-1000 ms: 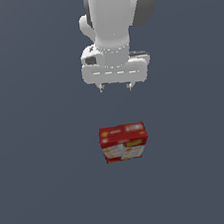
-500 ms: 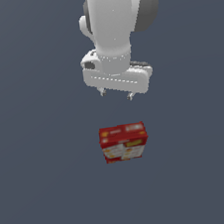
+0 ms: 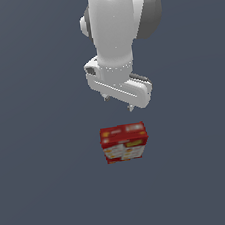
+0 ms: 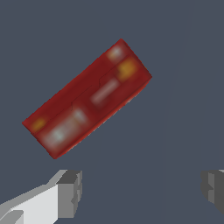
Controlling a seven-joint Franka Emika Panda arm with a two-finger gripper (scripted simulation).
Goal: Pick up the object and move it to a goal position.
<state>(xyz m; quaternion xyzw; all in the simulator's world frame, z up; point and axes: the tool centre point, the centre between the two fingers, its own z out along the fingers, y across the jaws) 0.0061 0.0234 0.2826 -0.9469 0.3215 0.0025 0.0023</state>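
Note:
The red box (image 3: 124, 142) with white and yellow printed panels stands on the grey floor in the exterior view. My gripper (image 3: 118, 103) hangs open and empty above and just behind it, turned at an angle. In the wrist view the box (image 4: 87, 98) lies slanted ahead of my two fingertips (image 4: 70, 192), which are spread wide and apart from it. My gripper (image 4: 142, 188) holds nothing.
The flat dark grey floor (image 3: 45, 193) spreads all around. The white arm (image 3: 116, 28) rises behind the gripper.
My gripper has twisted about its vertical axis and come a little lower toward the box. The box has not moved.

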